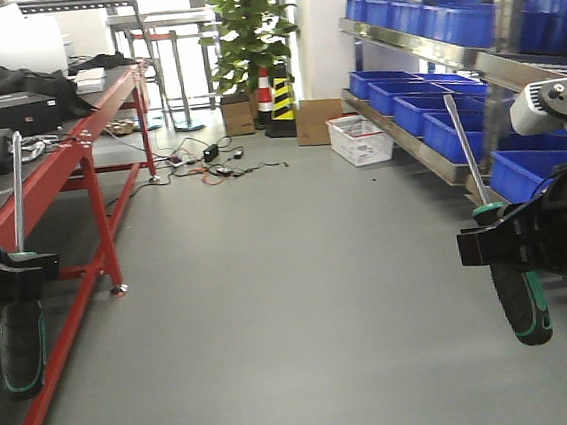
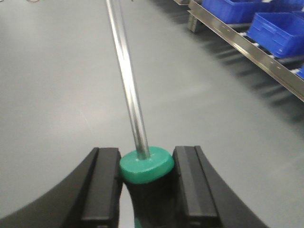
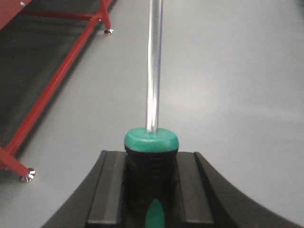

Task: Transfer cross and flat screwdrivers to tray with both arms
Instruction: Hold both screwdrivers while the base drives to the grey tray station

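My left gripper [image 1: 13, 274] is shut on a screwdriver [image 1: 22, 343] with a black handle and green rings. It holds the tool upright in the air, steel shaft pointing up. In the left wrist view the pads [image 2: 108, 183] clamp the handle just below its green collar [image 2: 146, 165]. My right gripper [image 1: 497, 242] is shut on the second screwdriver [image 1: 521, 295], also held shaft-up, leaning slightly left. In the right wrist view the fingers [image 3: 185, 185] grip its black handle [image 3: 151, 183]. The grey tray is out of view.
A red-framed workbench [image 1: 77, 157] runs along the left. Metal shelving with blue bins [image 1: 434, 108] runs along the right. Grey floor lies between, with cables [image 1: 214, 164], a white basket [image 1: 360, 138], a plant [image 1: 246, 35] and a striped cone [image 1: 279, 97] at the far end.
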`<state>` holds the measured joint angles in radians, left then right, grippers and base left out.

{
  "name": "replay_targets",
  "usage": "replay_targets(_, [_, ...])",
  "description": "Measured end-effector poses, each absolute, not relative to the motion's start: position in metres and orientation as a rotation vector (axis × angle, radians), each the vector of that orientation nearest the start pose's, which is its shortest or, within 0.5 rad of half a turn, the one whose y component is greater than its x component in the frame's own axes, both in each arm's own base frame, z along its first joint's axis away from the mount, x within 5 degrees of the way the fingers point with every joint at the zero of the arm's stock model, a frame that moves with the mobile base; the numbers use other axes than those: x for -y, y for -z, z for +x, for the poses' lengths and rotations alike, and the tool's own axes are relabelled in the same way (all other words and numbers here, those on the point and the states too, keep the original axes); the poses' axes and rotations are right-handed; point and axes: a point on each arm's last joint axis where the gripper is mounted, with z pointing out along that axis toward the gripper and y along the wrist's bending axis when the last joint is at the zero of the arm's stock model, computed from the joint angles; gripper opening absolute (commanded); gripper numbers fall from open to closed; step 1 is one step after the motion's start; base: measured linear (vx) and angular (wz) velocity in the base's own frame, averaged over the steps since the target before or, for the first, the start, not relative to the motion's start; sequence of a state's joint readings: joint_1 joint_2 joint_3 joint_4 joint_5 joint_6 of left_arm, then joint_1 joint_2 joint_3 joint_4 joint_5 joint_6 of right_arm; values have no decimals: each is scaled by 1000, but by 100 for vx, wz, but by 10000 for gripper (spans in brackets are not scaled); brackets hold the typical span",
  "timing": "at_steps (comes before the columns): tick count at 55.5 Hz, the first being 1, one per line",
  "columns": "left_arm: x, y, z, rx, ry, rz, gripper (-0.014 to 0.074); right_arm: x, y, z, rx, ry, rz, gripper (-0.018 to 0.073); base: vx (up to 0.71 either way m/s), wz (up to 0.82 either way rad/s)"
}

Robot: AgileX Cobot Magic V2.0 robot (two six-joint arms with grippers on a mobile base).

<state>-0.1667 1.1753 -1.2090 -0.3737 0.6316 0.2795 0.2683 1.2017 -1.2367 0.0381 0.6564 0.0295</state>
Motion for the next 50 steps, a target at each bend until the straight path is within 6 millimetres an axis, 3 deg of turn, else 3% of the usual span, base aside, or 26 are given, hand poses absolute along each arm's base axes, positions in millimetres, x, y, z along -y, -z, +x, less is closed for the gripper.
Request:
replay_targets(28, [61,-410,245,-2034,340,280,1,-71,-406,249,-2099,-222,-233,-8,59,14])
replay_targets(50, [61,-410,245,-2034,340,280,1,-71,-406,249,-2099,-223,-233,-8,54,-33])
